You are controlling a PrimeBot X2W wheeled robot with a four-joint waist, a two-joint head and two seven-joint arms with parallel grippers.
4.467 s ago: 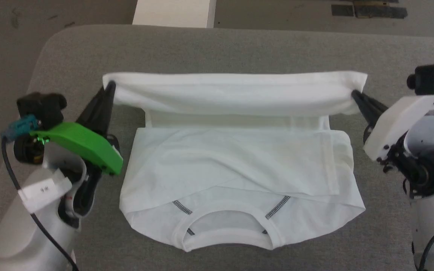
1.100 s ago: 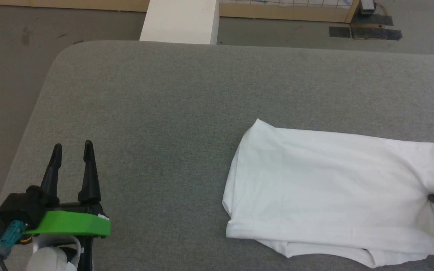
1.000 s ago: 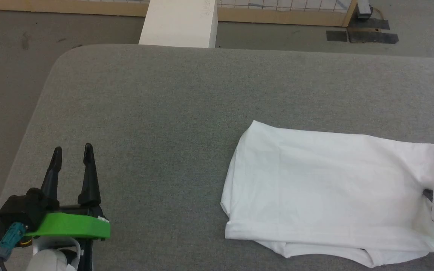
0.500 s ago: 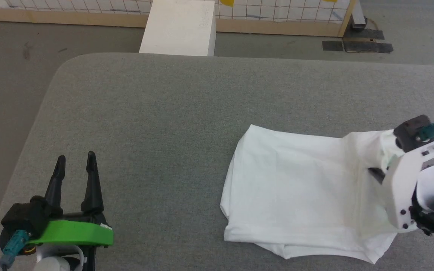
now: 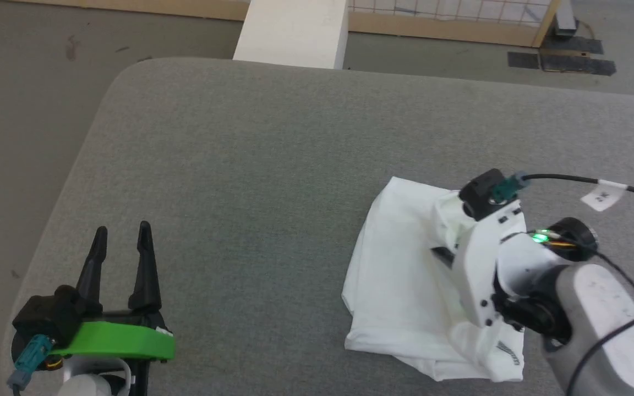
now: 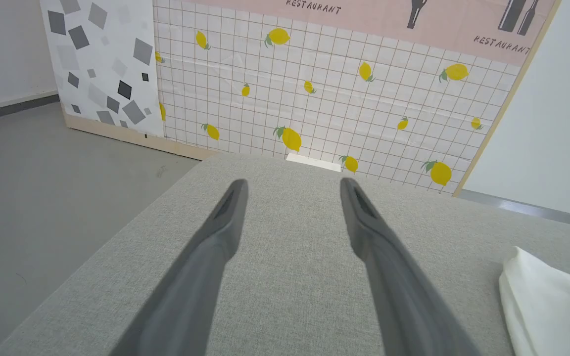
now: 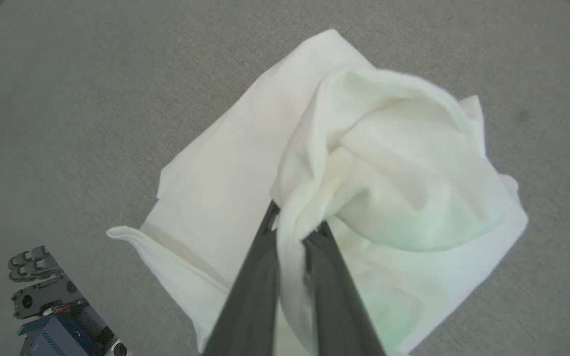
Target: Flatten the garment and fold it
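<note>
Pinching a fold of the garment (image 7: 206,188), the right end effector (image 7: 295,220) is clenched; the left end effector (image 6: 292,184) gapes empty.

Even, soft, slightly blurry light.

The left tool (image 5: 122,229) gapes wide; the right tool (image 7: 297,220) points down, clamped.

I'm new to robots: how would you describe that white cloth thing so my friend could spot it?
Find the big grey table; on its right part lies the garment, a white shirt partly folded, one edge pinched by the right gripper, jaws shut. Unlike the rigid white box beyond the table, it is soft and creased.
</note>
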